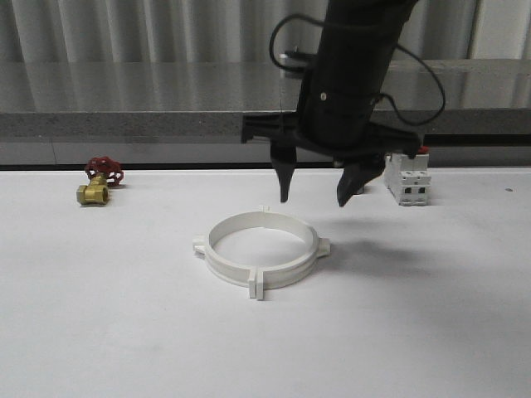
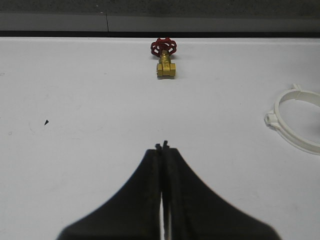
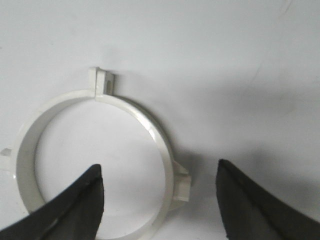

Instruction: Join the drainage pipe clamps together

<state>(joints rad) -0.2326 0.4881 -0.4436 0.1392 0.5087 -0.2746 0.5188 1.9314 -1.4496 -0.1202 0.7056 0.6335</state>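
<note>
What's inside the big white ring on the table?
Nothing: inside the white ring only bare table shows. The open right gripper hangs above its far side. In the right wrist view, its fingers cover part of the ring.

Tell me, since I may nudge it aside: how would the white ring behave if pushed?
The ring lies flat on the table, so it would probably slide, not roll. It looks like thin plastic, likely light. It seems made of two halves meeting at tabs, so a push might separate them.

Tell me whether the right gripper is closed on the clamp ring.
No: the right gripper hangs open above the drainage pipe clamps, its fingers apart and touching nothing.
</note>
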